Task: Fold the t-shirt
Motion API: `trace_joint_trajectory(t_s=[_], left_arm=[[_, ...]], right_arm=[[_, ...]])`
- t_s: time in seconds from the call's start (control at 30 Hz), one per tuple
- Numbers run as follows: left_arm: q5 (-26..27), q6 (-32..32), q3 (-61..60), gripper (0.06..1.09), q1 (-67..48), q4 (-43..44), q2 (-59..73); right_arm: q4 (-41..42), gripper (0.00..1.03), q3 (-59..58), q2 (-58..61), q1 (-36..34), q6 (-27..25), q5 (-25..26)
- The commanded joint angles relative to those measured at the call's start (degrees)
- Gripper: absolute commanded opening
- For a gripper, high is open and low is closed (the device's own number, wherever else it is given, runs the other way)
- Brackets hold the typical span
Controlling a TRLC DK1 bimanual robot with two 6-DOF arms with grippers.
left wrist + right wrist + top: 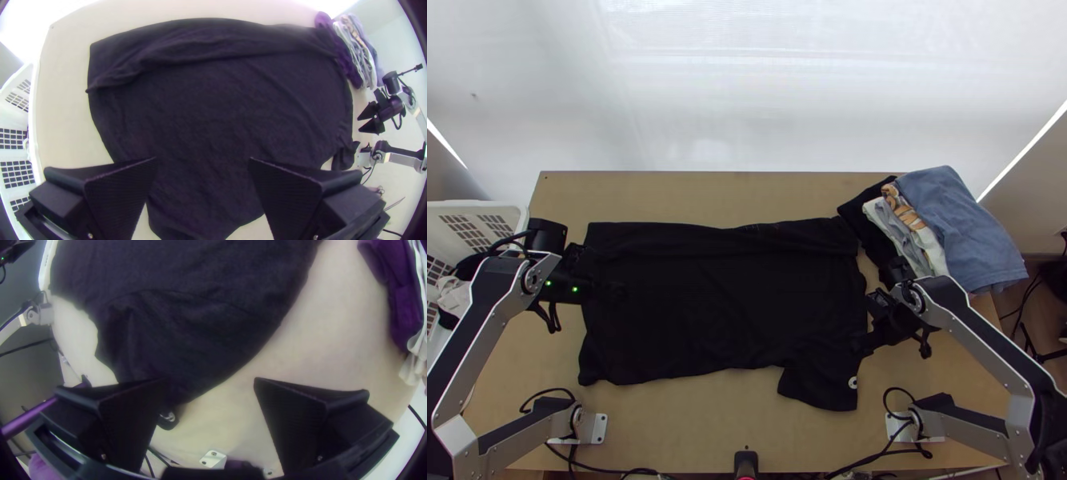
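A black t-shirt [723, 296] lies on the table, its far edge folded over in a long strip and one sleeve spread toward the near edge at the right. Over the shirt's left side is my left gripper [607, 290]; in the left wrist view the left gripper [203, 160] stands open above the dark cloth [213, 111]. My right gripper [865, 326] is at the shirt's right edge, near the sleeve. The right wrist view has the right gripper [210, 381] open, with the sleeve [155, 346] by one finger and bare table between the fingers.
A stack of folded clothes [959, 228] lies at the table's far right, close to the right arm. At the left edge stands a white basket [483, 210] with cloth inside. Bare wood [691, 416] runs along the near side.
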Motion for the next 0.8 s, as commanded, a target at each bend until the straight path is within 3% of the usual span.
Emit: trace_joint_trajectory(t_s=[0.0, 0.2, 0.27, 0.47, 0.53, 0.7, 0.77], left_arm=[[-5.1, 1.83, -0.04, 1.04, -1.3, 0.17, -0.4], [-8.0, 2.18, 0.05, 1.04, -1.91, 0.88, -0.75], [-8.27, 2.53, -0.04, 1.04, -1.83, 0.88, -0.92], [-9.94, 3.68, -0.83, 1.04, -1.56, 1.58, -1.89], [-10.2, 3.76, -0.83, 1.04, -1.48, 1.58, -1.98], [-10.29, 3.94, -0.92, 1.04, -1.39, 1.58, -2.07], [-10.47, 4.2, -1.1, 1.04, -1.21, 1.49, -1.98]], right_arm=[[4.91, 0.78, -1.34, 2.42, -1.88, -1.92, 1.27], [8.08, 0.78, -1.87, 3.56, -1.97, -1.66, 2.41], [9.31, 0.7, -2.57, 3.56, -2.24, -1.66, 2.85], [12.03, 0.69, -4.24, 3.91, -2.68, -1.66, 2.94], [13.26, 0.56, -4.41, 3.83, -2.76, -1.57, 2.94], [13.53, 0.55, -4.59, 3.74, -2.41, -1.4, 2.94], [13.7, 0.41, -4.68, 3.56, -2.41, -1.4, 2.94]])
